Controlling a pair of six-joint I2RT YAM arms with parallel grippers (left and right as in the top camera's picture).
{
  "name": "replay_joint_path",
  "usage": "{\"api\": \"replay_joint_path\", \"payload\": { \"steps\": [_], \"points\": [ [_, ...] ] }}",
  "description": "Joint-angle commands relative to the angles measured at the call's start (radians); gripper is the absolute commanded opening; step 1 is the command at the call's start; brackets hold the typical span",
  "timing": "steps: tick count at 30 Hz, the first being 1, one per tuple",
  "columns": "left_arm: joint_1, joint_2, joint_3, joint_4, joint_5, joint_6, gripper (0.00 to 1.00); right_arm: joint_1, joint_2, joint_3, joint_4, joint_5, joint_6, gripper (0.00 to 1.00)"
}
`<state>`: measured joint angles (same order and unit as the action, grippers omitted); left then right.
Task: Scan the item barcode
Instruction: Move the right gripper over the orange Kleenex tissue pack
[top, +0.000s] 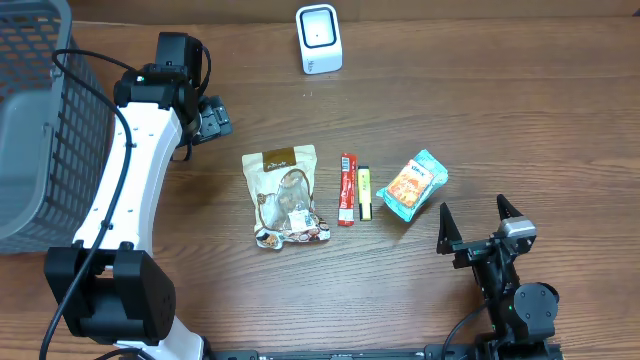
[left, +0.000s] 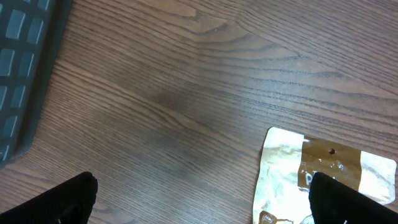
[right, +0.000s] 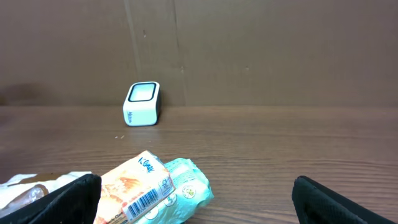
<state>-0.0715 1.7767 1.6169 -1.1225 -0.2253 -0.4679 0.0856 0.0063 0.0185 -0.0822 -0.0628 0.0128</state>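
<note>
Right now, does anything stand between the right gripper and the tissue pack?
Nothing visible does. The open right gripper points toward the tissue pack, with only table between them.

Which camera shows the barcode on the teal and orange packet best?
The right wrist view: the barcode faces the lens, close up, on the near side of the teal and orange packet. Overhead shows the whole packet, but no barcode can be made out. The left wrist view misses it, showing only the brown pouch.
</note>
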Motion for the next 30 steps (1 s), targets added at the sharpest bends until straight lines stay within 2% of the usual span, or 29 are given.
{"api": "replay_joint_path", "payload": {
  "steps": [1,5,12,17,24,27,30],
  "points": [
    [-0.001,-0.003,0.018,0.002,-0.014,0.0,1.0,-0.003,-0.003,0.032,-0.012,0.009,0.041,1.0],
    [-0.001,-0.003,0.018,0.002,-0.014,0.0,1.0,-0.003,-0.003,0.137,-0.099,0.009,0.148,1.0],
    [-0.001,-0.003,0.018,0.002,-0.014,0.0,1.0,-0.003,0.085,0.425,-0.331,0.009,0.187,1.0],
    [-0.001,-0.003,0.018,0.002,-0.014,0.001,1.0,-0.003,0.32,0.746,-0.48,0.003,0.223,1.0],
    [-0.001,-0.003,0.018,0.002,-0.014,0.0,1.0,-0.003,0.728,1.231,-0.809,-0.055,0.224,1.0],
    [-0.001,-0.003,0.018,0.002,-0.014,0.0,1.0,-0.003,0.834,1.341,-0.883,-0.144,0.224,1.0],
    [-0.001,-0.003,0.018,0.002,-0.014,0.0,1.0,-0.003,0.889,1.364,-0.921,-0.183,0.224,1.0]
  ]
}}
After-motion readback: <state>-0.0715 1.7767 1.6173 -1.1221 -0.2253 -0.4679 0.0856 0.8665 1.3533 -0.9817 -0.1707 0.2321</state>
